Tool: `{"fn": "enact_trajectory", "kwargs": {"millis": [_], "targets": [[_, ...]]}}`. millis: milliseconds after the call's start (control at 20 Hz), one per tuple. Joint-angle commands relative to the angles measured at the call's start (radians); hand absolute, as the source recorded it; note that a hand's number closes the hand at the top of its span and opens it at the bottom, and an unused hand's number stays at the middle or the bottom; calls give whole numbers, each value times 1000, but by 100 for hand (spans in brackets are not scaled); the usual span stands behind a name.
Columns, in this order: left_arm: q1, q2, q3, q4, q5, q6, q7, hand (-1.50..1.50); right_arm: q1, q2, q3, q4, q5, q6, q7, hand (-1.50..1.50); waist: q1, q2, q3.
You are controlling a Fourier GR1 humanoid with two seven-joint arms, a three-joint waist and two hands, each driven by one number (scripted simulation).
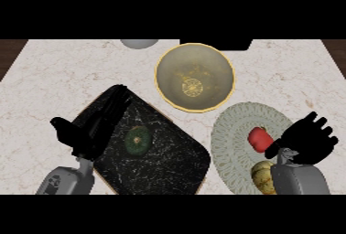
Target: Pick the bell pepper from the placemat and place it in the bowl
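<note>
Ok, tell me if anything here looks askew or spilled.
Only the dark marbled tray lies skewed, its corners pointing diagonally across the counter. Nothing looks spilled or damaged.

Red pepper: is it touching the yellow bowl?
Apart. The head view shows the red pepper lying on the round placemat, with bare mat and counter between it and the bowl.

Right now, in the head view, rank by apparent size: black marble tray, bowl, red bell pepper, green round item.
1. black marble tray
2. bowl
3. green round item and red bell pepper: too alike to rank.
</note>
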Motion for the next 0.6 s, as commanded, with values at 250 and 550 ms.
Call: {"fn": "enact_trajectory", "kwargs": {"millis": [250, 550], "targets": [[5, -30, 18, 51, -30, -15, -33, 0, 69, 35, -31, 38, 62, -48, 89, -150, -4, 0, 1], [66, -28, 11, -38, -27, -38, -6, 0, -6, 35, -126, 137, 72, -76, 30, -150, 3, 0, 1]]}}
